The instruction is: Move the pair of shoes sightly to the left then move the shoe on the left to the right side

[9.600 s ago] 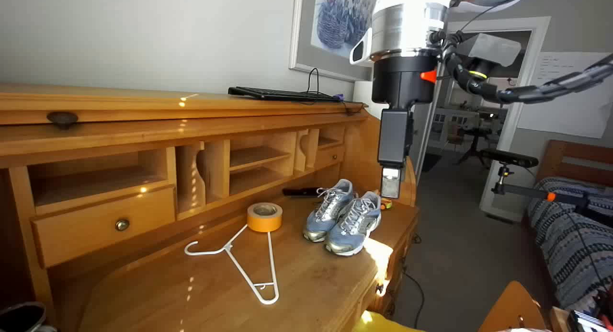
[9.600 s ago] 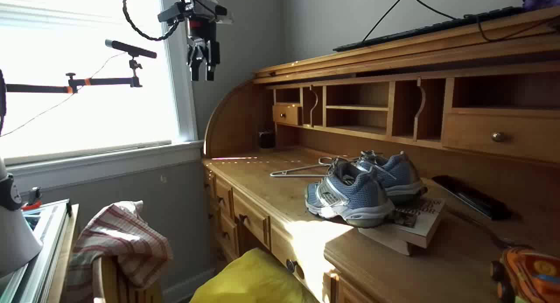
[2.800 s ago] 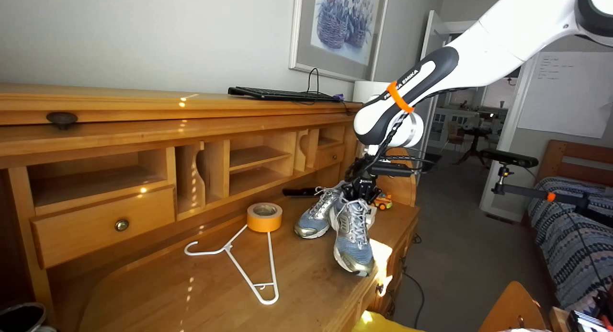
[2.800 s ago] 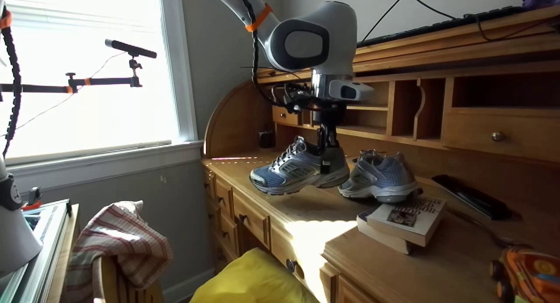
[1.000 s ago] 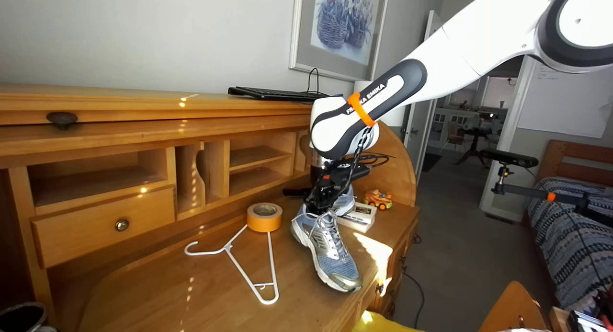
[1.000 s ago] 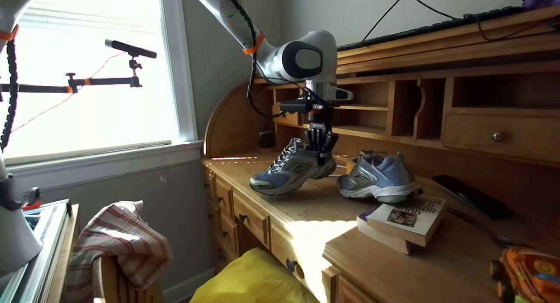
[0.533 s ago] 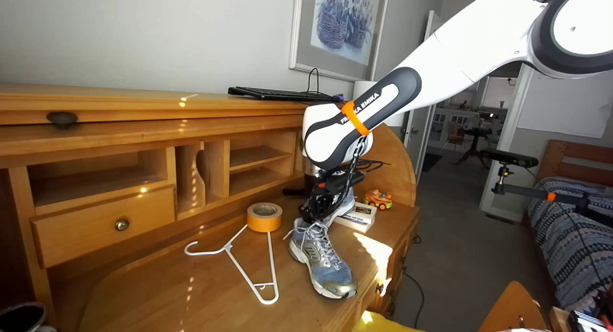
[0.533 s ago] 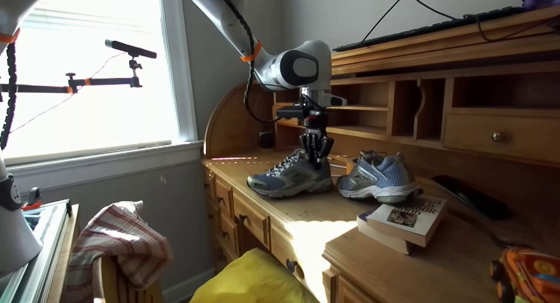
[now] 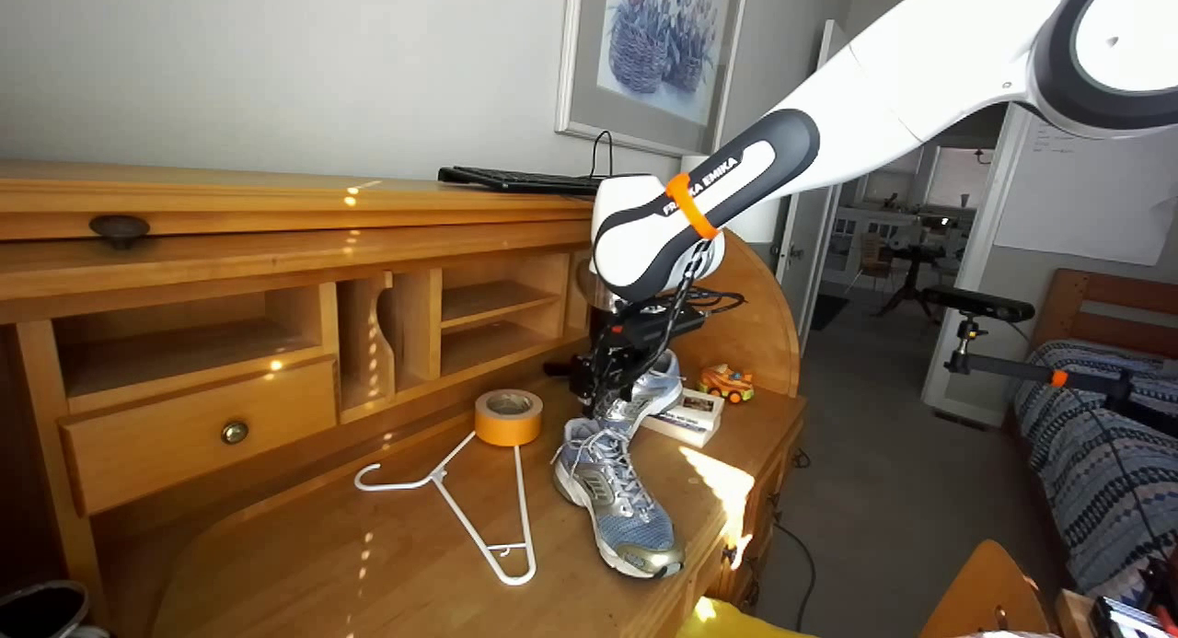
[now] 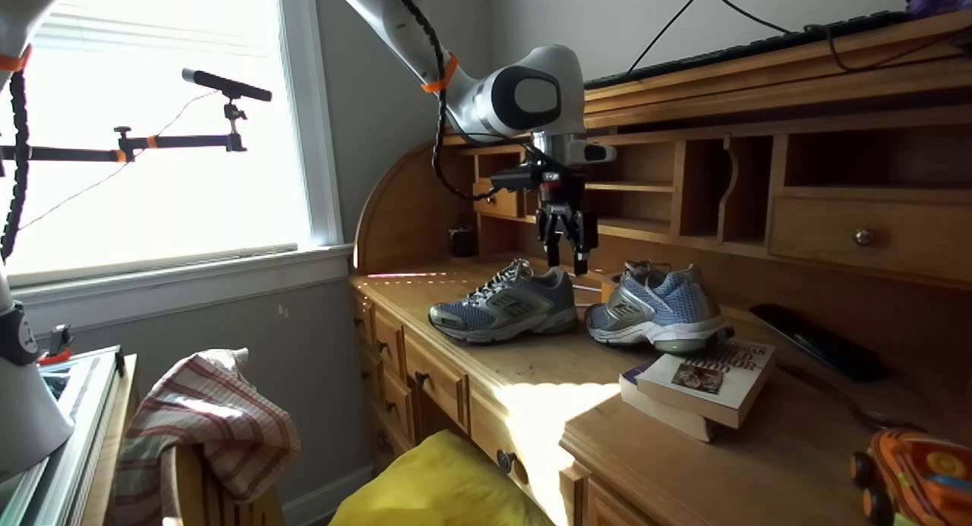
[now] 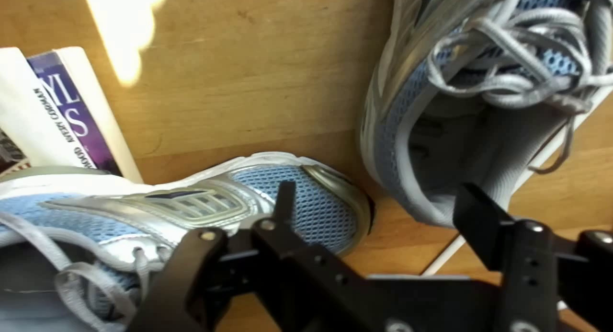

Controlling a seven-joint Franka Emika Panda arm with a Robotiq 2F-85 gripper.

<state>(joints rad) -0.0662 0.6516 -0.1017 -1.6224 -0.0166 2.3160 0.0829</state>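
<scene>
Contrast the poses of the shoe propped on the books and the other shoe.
The propped shoe tilts, heel up on the books; the other shoe sits flat on the desk. The propped shoe's toe points toward the other shoe's heel; the other shoe's points toward the desk's front edge. Both are grey and light blue.

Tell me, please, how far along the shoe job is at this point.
Looks done: one shoe has been moved away from the books and set on the desk. In hand: nothing is gripped; the open claw hangs near that shoe. Left, probably: shifting the other shoe, which appears partly propped on the books, then the left-to-right move.
</scene>
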